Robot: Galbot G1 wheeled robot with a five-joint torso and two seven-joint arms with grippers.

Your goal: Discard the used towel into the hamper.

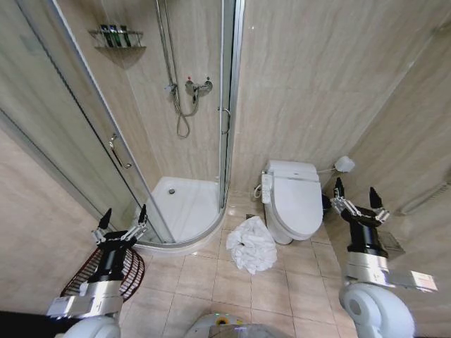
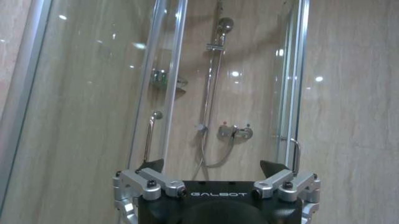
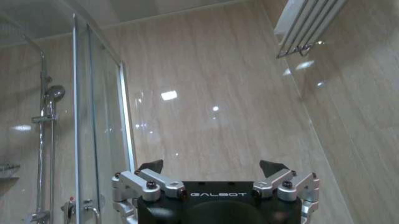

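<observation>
The used towel (image 1: 251,244) lies crumpled on the tiled floor (image 1: 204,282) at the centre of the head view, lower middle of the frame, just beside the base of the toilet (image 1: 292,199) and near the curved lip of the shower tray (image 1: 184,208). The hamper (image 1: 106,276) sits at the lower left of the frame, its dark wire rings partly hidden behind the left arm. Towel and hamper are well apart, with bare tiles between them.

Both arms are raised and idle-looking. The left gripper (image 1: 122,218) stands at the left of the frame above the hamper, fingers spread and holding nothing; the left wrist view shows the same spread tips (image 2: 212,166) pointing at the glass shower door (image 2: 93,93). The right gripper (image 1: 354,190) stands at the right, beside the toilet, also spread and empty, its wrist view facing the wall under a towel rack (image 3: 309,24).

The step in hand looks to be the reach for the towel, so the task is at its start. To do it well, I judge the gripper should come down onto the high middle of the heap, where folds bunch, and close on a thick gather rather than a loose edge, since a limp cloth will trail and may snag on the toilet base or the hamper rim
</observation>
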